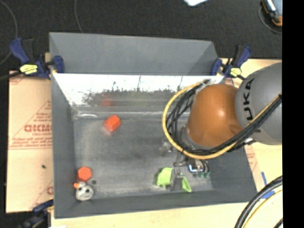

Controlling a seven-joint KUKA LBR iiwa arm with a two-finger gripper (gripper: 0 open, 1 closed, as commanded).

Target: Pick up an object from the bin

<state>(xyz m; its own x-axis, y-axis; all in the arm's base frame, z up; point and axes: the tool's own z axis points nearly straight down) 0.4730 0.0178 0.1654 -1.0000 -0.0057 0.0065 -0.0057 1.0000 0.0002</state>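
My gripper [179, 171] hangs below the arm's orange cover, low over the bin's front right part. It stands right at a crumpled light green thing [164, 177], which shows to its left, with a smaller green bit [185, 185] to its right. The gripper hides where the two green parts meet. A small dark green and white bit [203, 174] sits just right of the gripper.
An orange block [112, 123] lies toward the back left of the bin floor. In the front left corner sit a small orange hexagonal piece [84, 173] and a grey-white round thing [83, 191]. The arm with its cables covers the bin's right side.
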